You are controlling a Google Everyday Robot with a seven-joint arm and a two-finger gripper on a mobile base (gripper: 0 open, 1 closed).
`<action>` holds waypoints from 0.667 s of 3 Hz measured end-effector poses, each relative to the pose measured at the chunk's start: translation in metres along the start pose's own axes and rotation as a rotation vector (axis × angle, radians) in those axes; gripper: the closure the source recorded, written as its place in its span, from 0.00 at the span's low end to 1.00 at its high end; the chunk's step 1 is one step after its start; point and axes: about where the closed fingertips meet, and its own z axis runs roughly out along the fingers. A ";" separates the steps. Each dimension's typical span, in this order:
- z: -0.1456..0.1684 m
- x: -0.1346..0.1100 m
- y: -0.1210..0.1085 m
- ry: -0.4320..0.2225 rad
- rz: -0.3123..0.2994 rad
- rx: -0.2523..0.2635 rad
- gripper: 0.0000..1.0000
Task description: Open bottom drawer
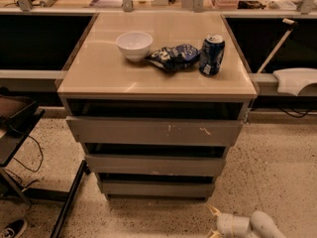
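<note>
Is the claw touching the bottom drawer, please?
No, the claw hangs low over the floor in front of the bottom drawer, clear of its front.

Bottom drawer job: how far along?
Done: nothing visible; the bottom drawer looks shut. In hand: the claw hangs open, low, right of and in front of it, not touching. Left: reach the front, catch its edge, pull it out.
</note>
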 end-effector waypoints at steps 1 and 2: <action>0.002 -0.007 -0.003 0.042 -0.033 0.043 0.00; -0.035 -0.063 -0.020 0.105 -0.286 0.190 0.00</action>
